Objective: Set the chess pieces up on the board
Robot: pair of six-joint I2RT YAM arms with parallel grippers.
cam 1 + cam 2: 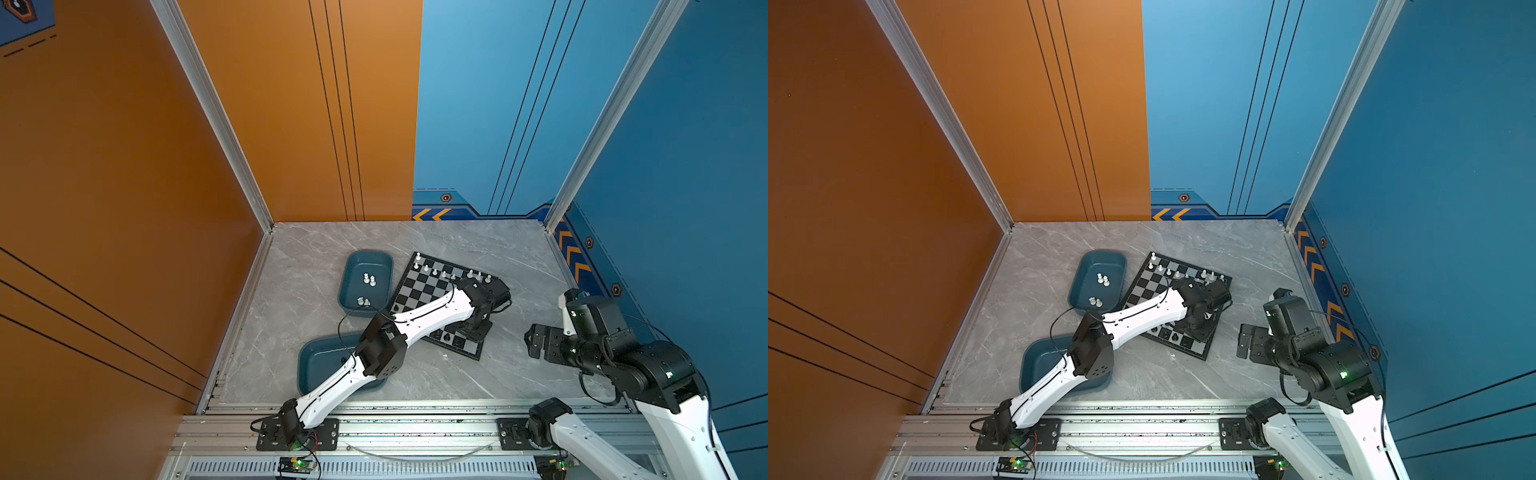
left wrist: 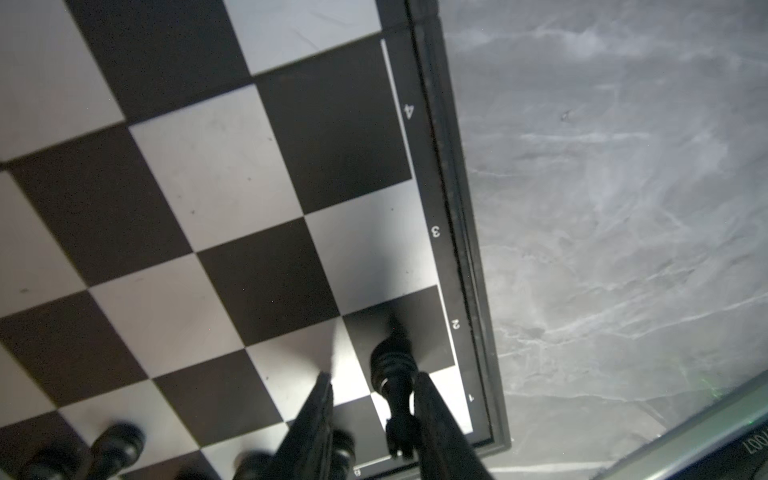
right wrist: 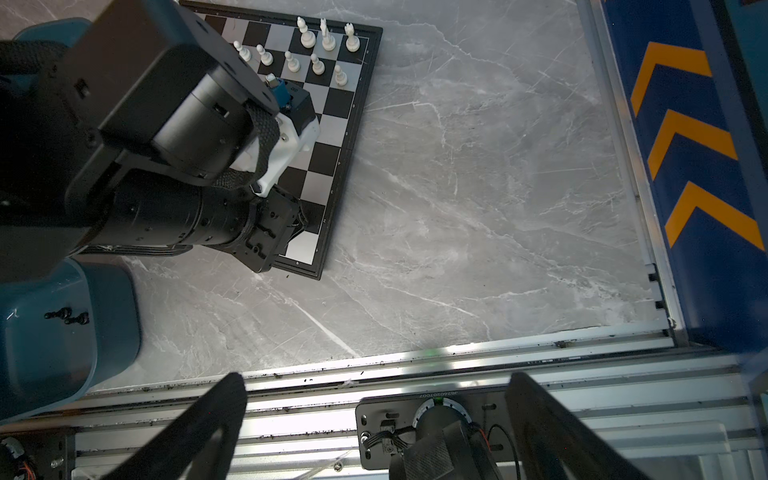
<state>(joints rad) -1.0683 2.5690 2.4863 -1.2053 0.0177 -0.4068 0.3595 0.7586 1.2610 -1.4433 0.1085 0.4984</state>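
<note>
The board [image 1: 415,291] lies tilted at mid-table, seen in both top views. Several white chess pieces [image 1: 444,274] stand along its far rows, also clear in the right wrist view [image 3: 316,62]. Black pieces [image 1: 446,336] stand along its near edge. My left gripper [image 2: 372,376] hangs over the board's near right corner [image 2: 494,440], partly open. A black piece [image 2: 392,365] stands between its fingers, against one finger, with a gap to the other finger [image 2: 324,399]. My right gripper [image 3: 376,380] is wide open and empty, off the board to the right [image 1: 532,340].
A teal tray [image 1: 347,291] left of the board holds several white pieces [image 1: 368,279]. A second teal tray [image 1: 316,365] sits nearer, partly under the left arm; two black pieces [image 3: 68,316] lie in it. Metal rails [image 1: 415,415] run along the front edge.
</note>
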